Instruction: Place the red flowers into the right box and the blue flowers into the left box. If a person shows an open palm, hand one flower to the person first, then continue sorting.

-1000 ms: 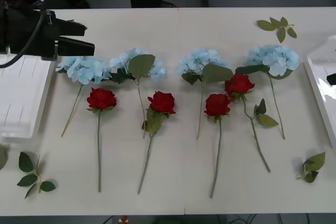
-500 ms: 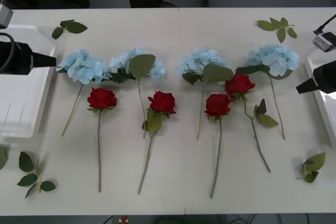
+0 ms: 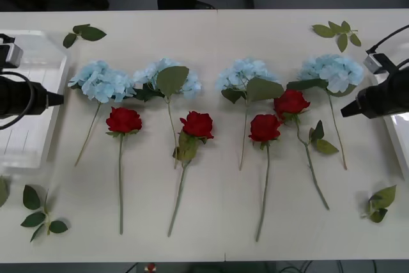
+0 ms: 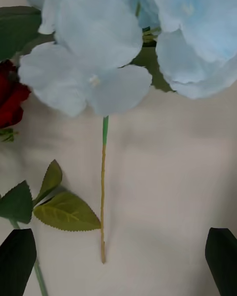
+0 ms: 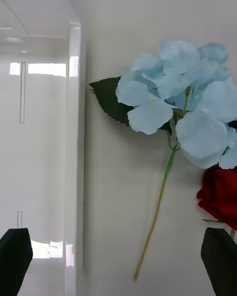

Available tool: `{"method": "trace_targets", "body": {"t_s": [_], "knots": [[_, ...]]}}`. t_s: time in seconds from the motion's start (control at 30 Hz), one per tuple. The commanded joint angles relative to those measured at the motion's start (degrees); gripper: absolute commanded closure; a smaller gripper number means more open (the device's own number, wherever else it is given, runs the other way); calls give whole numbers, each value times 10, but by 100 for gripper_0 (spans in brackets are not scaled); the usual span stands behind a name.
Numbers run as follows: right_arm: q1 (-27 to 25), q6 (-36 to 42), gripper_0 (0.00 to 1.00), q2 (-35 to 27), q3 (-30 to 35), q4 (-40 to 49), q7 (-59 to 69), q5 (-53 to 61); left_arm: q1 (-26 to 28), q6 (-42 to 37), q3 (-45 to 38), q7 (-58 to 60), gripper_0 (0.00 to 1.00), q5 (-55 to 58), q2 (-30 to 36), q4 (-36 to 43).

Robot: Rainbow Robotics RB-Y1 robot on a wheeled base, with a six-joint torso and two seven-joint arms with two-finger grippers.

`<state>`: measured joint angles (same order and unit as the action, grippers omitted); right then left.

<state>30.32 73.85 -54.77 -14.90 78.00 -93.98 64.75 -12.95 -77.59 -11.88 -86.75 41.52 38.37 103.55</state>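
Although both arms hover over the white table (image 3: 211,30), nothing is sorted yet: four artificial red roses on thin green stems (image 3: 197,124) and four pale-blue hydrangea clusters (image 3: 101,81) lie in rows between the trays. The shallow white ribbed left box (image 3: 29,139) and the smooth white right box (image 3: 390,110) hold no flowers (no palm is offered). The left gripper (image 5: 118,261), over its tray's rim, and the right gripper (image 4: 118,261), above the rightmost hydrangea's stem, are spread wide, empty.
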Motion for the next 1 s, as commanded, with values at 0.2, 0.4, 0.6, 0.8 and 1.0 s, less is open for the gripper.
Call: {"method": "trace_targets", "body": {"t_s": [0.2, 0.4, 0.6, 0.8, 1.0], "knots": [[69, -75, 0, 49, -64, -56, 23, -73, -60, 10, 32, -19, 0, -97, -48, -32], [98, -112, 0, 79, -102, -122, 21, -81, -83, 10, 56, -26, 0, -147, -66, -58], [98, -117, 0, 99, -103, -145, 19, -93, -102, 12, 79, -31, 0, -170, -73, -83], [92, -131, 0, 110, -107, -164, 17, -102, -121, 13, 111, -32, 0, -210, -80, -105], [76, -145, 0, 110, -107, -164, 17, -106, -153, 20, 131, -35, 0, -220, -88, -158]]}}
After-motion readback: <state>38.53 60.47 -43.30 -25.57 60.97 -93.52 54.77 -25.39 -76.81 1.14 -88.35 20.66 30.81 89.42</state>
